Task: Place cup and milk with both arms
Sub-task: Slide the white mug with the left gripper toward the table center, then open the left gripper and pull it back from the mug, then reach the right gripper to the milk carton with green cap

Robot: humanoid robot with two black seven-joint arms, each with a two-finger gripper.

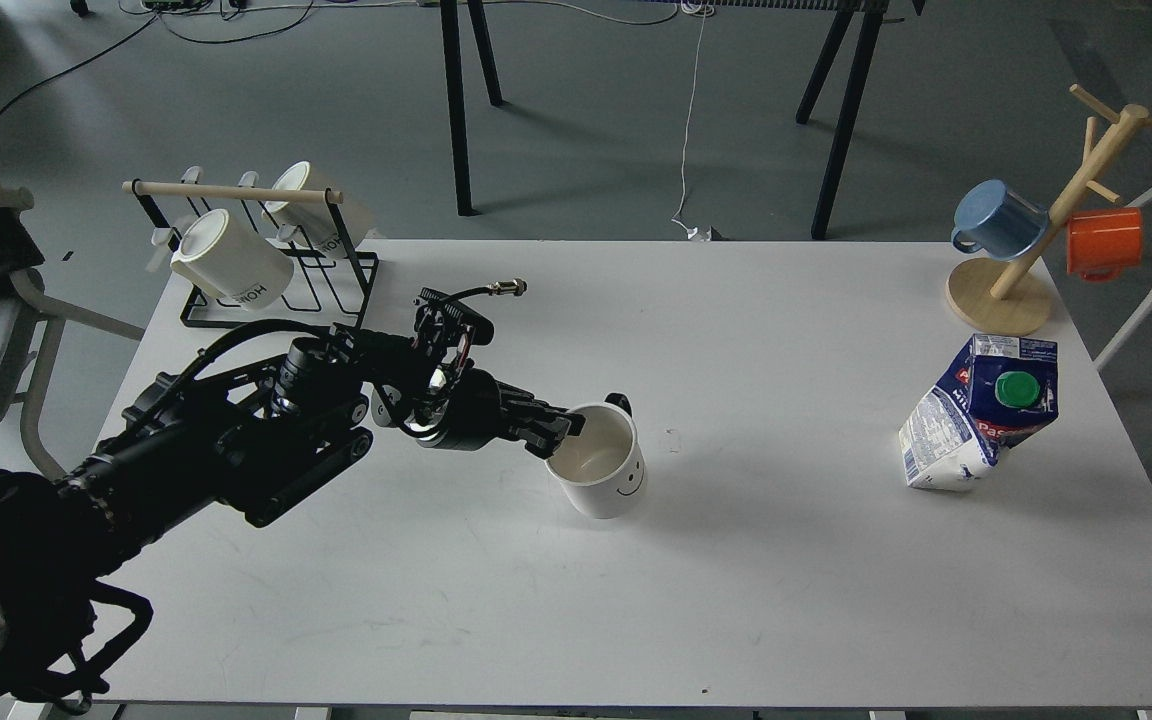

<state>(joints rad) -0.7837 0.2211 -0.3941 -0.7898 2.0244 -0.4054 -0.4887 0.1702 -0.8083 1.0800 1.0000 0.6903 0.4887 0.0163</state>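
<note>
My left gripper (561, 430) is shut on the near rim of a white cup (608, 478) with a smiley face and a black handle. The cup stands upright near the table's middle, at or just above the surface. A blue and white milk carton (976, 415) with a green cap stands dented and upright at the right side of the table, far from the cup. The tip of my right gripper is in view at the right edge.
A black wire rack (266, 265) with two white mugs stands at the back left. A wooden mug tree (1026, 255) with a blue mug (998, 220) and an orange mug (1104, 243) stands at the back right, just behind the carton. The table (576, 600) is white.
</note>
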